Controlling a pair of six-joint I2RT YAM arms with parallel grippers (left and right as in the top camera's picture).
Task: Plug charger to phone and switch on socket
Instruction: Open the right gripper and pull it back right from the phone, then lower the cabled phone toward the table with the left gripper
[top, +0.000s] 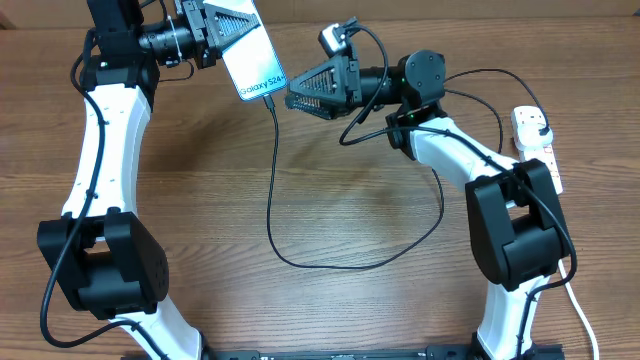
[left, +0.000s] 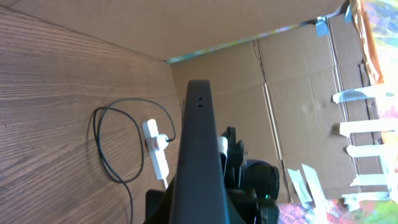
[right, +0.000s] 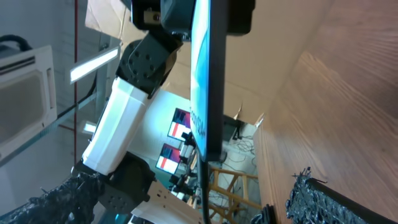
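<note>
My left gripper is shut on the phone, holding it above the table at the back with its cyan-blue screen up. The phone shows edge-on in the left wrist view and the right wrist view. The charger cable is plugged into the phone's lower end and loops across the table to the socket, where its plug sits. My right gripper is open just right of the phone's lower end. In the right wrist view the cable hangs between its spread fingers, untouched.
The socket lies at the table's far right next to the right arm, its white cord running off the front. Cardboard walls stand behind the table. The cable loop lies on the wood in the middle right.
</note>
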